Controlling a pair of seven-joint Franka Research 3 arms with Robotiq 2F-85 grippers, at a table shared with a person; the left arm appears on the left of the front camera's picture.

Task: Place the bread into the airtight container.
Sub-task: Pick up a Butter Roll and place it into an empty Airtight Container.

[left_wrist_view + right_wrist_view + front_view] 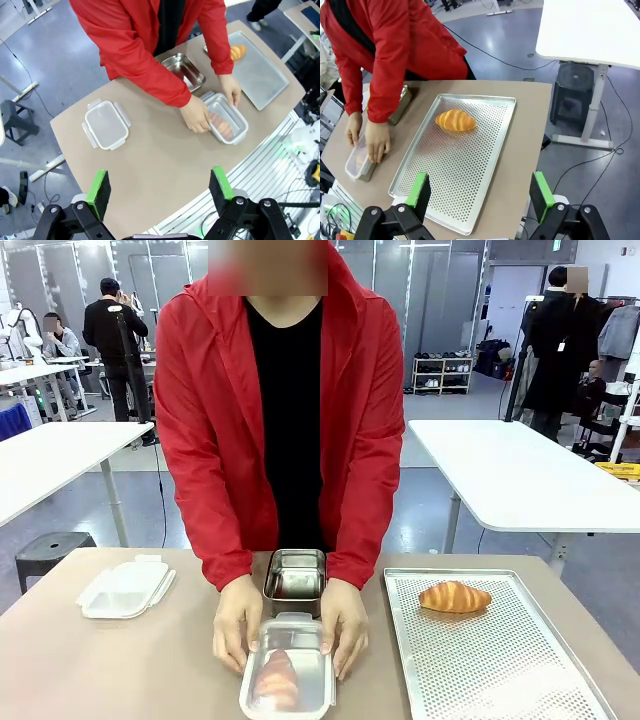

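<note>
bread [278, 678] lies inside the airtight container [325, 692], seen through its translucent lid, at the near middle of the bench [120, 670]. the person's right hand [237, 620] and the person's left hand [345, 622] rest on the two long sides of that container. just behind it stands an open steel container [296, 575]. a clear plastic lid [125, 588] sits apart towards the robot's left. a perforated tray [500, 670] occupies the robot's right side and carries a second croissant [455, 597] near its far end. left gripper [159, 180]: released, jaws spread wide, nothing between them, raised above the near edge of the bench. right gripper [480, 182]: released likewise, empty, raised above the near part of the tray.
</note>
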